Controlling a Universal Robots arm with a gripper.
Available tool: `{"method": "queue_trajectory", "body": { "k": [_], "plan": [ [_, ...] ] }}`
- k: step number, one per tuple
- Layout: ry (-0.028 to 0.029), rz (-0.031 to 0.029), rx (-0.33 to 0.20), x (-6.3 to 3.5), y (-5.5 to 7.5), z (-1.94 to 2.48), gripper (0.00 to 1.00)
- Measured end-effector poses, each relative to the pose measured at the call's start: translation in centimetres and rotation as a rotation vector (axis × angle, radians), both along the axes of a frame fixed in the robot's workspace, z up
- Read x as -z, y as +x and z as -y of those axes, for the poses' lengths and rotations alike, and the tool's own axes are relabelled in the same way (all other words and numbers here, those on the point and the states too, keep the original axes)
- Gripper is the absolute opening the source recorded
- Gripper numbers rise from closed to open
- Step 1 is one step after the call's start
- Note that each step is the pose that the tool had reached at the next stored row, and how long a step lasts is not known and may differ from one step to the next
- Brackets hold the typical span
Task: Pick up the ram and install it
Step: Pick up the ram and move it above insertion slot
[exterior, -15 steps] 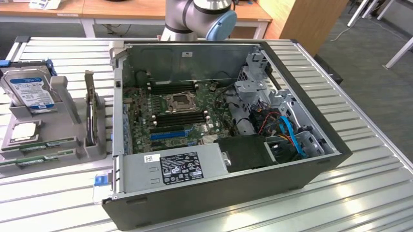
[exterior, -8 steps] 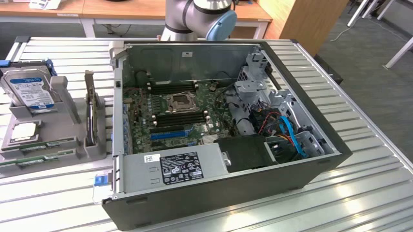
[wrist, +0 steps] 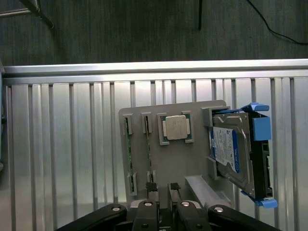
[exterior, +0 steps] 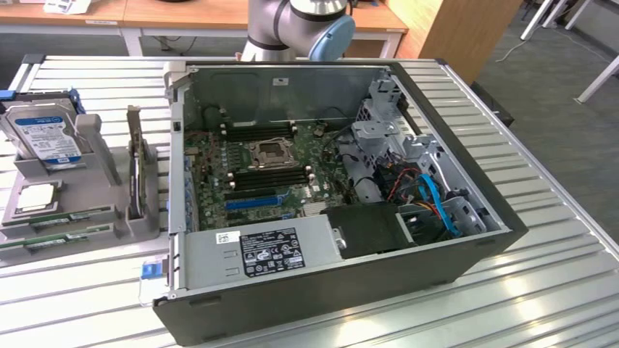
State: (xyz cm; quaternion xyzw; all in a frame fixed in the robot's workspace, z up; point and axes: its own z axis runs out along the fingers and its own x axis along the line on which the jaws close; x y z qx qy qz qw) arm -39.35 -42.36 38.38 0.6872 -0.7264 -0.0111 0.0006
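Note:
Two ram sticks, thin green boards, lie on edge side by side in the slots of a grey holder (wrist: 192, 159): one ram stick (wrist: 127, 149) and a second (wrist: 148, 147). In the exterior view they are at the holder's near end, ram (exterior: 60, 217) and ram (exterior: 48, 240). My gripper (wrist: 162, 188) hangs above the holder's edge, close to the end of the second stick. Its fingers (wrist: 151, 192) stand slightly apart with nothing between them. The open computer case (exterior: 454, 239) shows the motherboard's black memory slots (exterior: 271, 174) beside the processor socket (exterior: 267, 152).
The holder (exterior: 97, 199) also carries a blue-labelled hard drive (wrist: 231, 149) in a blue bracket, a square silver processor (wrist: 174, 127) and a board standing on edge (exterior: 135, 167). Everything rests on a slatted metal table (exterior: 541, 290). The arm's base (exterior: 290, 29) stands behind the case.

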Motion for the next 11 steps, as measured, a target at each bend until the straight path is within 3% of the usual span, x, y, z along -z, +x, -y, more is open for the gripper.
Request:
{"method": "queue_trajectory", "body": {
  "k": [1, 5, 11],
  "plan": [
    [0.0000, 0.0001, 0.000, 0.00, 0.00, 0.00, 0.23],
    [0.0000, 0.0001, 0.000, 0.00, 0.00, 0.00, 0.41],
    [0.0030, 0.0001, 0.000, 0.25, -0.01, -0.01, 0.41]
  ]
}}
